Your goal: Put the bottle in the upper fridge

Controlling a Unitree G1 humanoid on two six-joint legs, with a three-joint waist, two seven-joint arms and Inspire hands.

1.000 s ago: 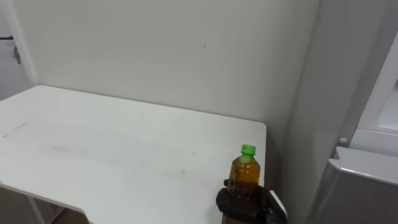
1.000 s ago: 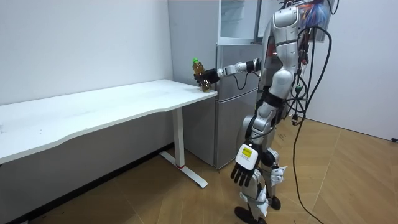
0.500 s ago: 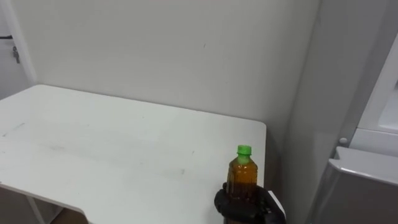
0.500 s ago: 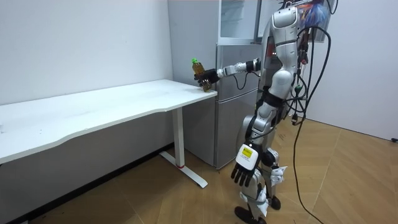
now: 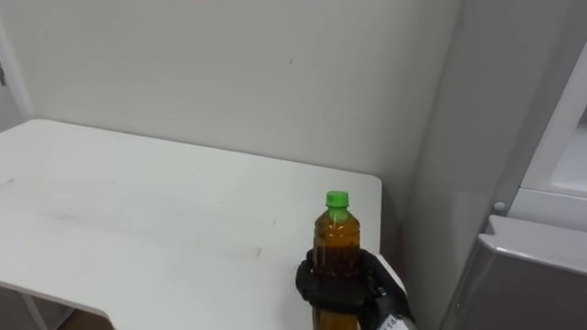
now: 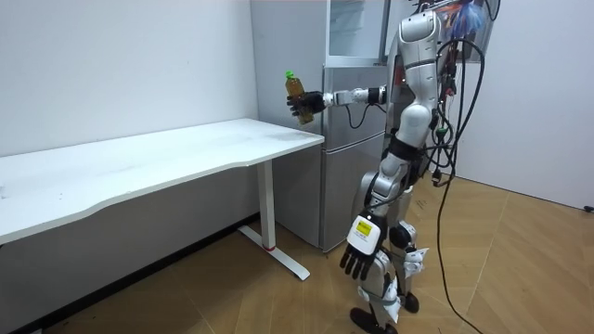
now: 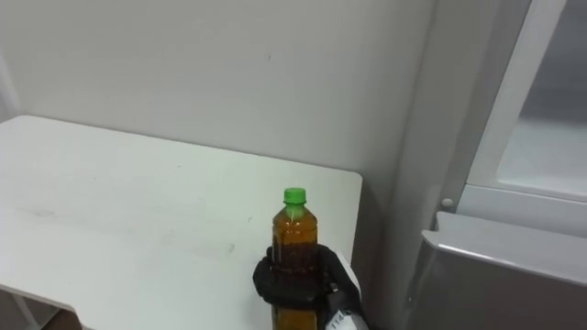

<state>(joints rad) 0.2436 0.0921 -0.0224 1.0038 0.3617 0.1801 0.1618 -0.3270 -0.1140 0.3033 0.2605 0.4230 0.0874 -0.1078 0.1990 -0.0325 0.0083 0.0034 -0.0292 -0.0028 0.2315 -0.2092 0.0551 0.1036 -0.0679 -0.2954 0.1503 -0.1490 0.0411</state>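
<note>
At the bottom centre of the head camera's view, the robot's right hand (image 5: 347,286) has its dark fingers curled round the lower body of an upright amber bottle (image 5: 337,240) with a green cap. In the room view the bottle is held in the air, upper centre of the frame, just above the near corner of the white table (image 5: 138,215) and in front of the grey fridge (image 5: 537,261) that stands at the right. The left hand (image 6: 362,256) hangs loose and spread beside the robot's legs, low in the room view.
</note>
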